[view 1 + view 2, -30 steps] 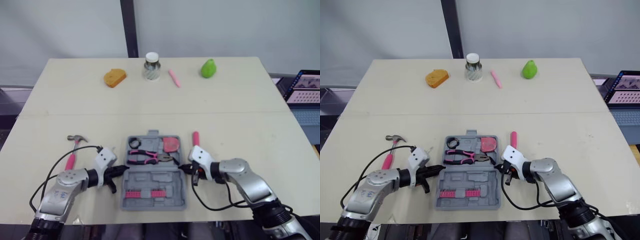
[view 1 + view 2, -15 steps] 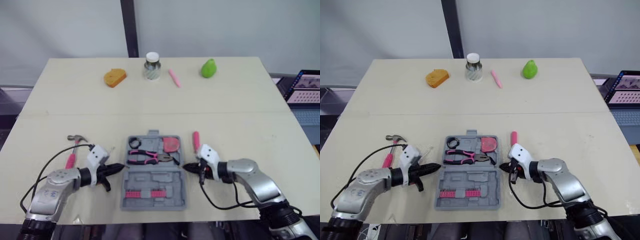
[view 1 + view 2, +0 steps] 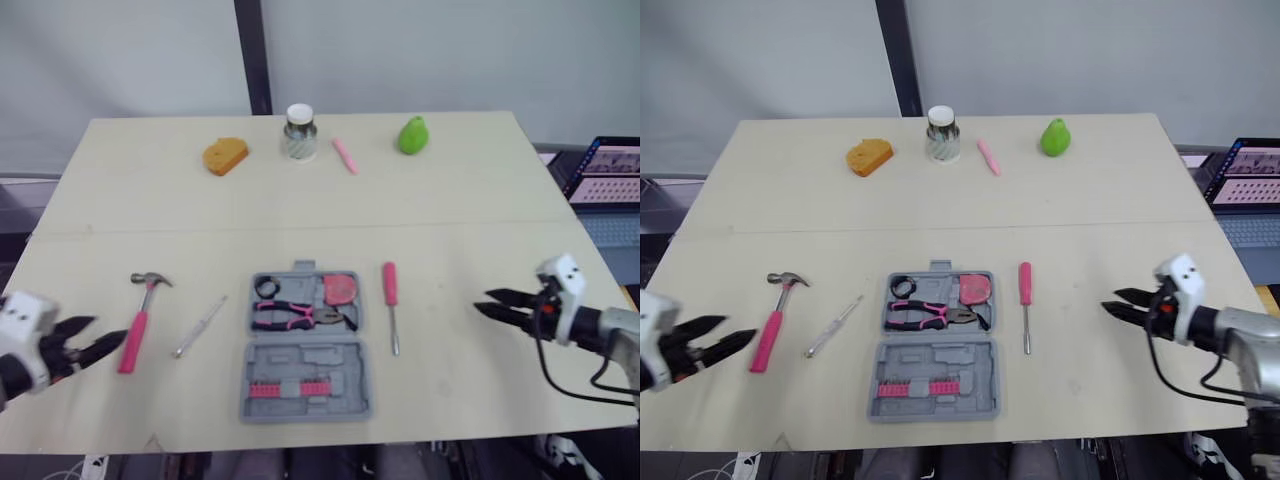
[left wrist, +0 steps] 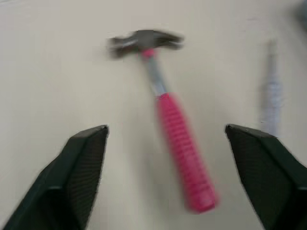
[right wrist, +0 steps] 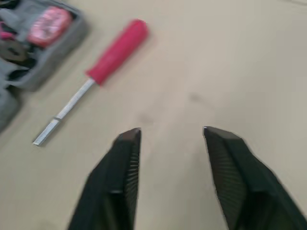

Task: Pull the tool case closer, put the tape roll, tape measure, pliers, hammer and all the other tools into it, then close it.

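L gripper [image 3: 738,329] and R gripper [image 3: 1110,300] are backed off wide from tool case [image 3: 305,372] sides. Case is left open at table [image 3: 450,200] front-centre w/ pliers [image 3: 290,315], tape measure [image 3: 342,289], tape roll [image 3: 268,287] inside. Both spread, empty; L is lined up on hammer [image 3: 138,320]. Pull judged done; hammer, pink screwdriver [image 3: 390,283], thin driver [image 3: 200,326] still to be loaded.

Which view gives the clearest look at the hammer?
The left wrist view: the hammer lies close ahead, steel head and pink handle both whole. The eye views show it small, lying left of the tool case.
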Controlling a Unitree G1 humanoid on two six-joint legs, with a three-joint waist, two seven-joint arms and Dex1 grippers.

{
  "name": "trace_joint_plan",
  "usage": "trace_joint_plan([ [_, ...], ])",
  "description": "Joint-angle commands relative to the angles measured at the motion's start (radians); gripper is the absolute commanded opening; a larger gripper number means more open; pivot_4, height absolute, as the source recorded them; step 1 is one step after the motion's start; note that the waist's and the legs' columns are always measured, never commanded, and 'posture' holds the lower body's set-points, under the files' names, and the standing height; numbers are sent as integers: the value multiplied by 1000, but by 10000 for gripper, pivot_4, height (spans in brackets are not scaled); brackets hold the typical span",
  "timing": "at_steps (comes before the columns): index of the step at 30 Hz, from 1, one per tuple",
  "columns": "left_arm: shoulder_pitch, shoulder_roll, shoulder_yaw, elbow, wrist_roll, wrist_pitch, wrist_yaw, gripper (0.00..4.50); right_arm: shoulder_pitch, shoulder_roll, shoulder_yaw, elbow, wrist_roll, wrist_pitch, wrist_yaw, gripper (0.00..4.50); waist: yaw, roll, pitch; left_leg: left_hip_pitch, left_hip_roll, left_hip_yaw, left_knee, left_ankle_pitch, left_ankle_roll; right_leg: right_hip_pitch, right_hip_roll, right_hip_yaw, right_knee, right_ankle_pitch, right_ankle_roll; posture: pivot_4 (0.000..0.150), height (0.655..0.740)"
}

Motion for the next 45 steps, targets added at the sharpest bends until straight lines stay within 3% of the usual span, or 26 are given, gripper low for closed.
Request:
trace_joint_plan([
  [1,17,-22,109,60,7,-95,49,45000,-17,-15,-49,92,-8,-83,4,42725,-4,0,0,0,0,0,0,0,0,0,0,0,0,0,0,1500,7400],
  [2,27,-26,122,77,10,-110,55,45000,-16,-13,-50,98,-4,-88,11,44451,-4,0,0,0,0,1,0,0,0,0,0,0,0,0,0,1500,7400],
  [14,37,-20,87,88,-1,-145,54,45000,0,11,-59,-5,38,-50,-17,44451,-13,0,0,1,0,1,0,-1,0,0,-1,0,0,1,1,1500,7400],
  [21,19,-42,-41,-116,-47,-110,5,45000,-20,5,-12,-326,188,123,13,44451,-15,0,0,1,1,1,1,-1,-1,0,-1,0,1,1,2,1500,7400],
  [25,-12,-74,-137,-209,-74,-111,-19,45000,-160,33,133,-552,304,247,27,44451,-18,0,0,1,2,1,1,-1,-1,0,0,1,1,1,2,1500,7400],
  [28,-39,-102,-228,-209,-39,-145,-19,45000,-249,56,239,-615,320,273,48,44451,-16,0,0,1,3,1,0,-2,-2,0,1,0,1,1,2,1500,7400],
  [37,-123,-157,-401,-69,75,-283,-1,45000,-404,122,426,-635,265,221,105,44451,-5,-1,-1,-1,1,1,5,-4,0,0,0,0,1,2,3,1500,7400],
  [45,-181,-189,-462,58,130,-390,6,45000,-415,132,453,-612,218,177,115,44451,-9,-2,-1,-1,1,2,5,-5,1,0,0,0,1,2,4,1500,7400],
])
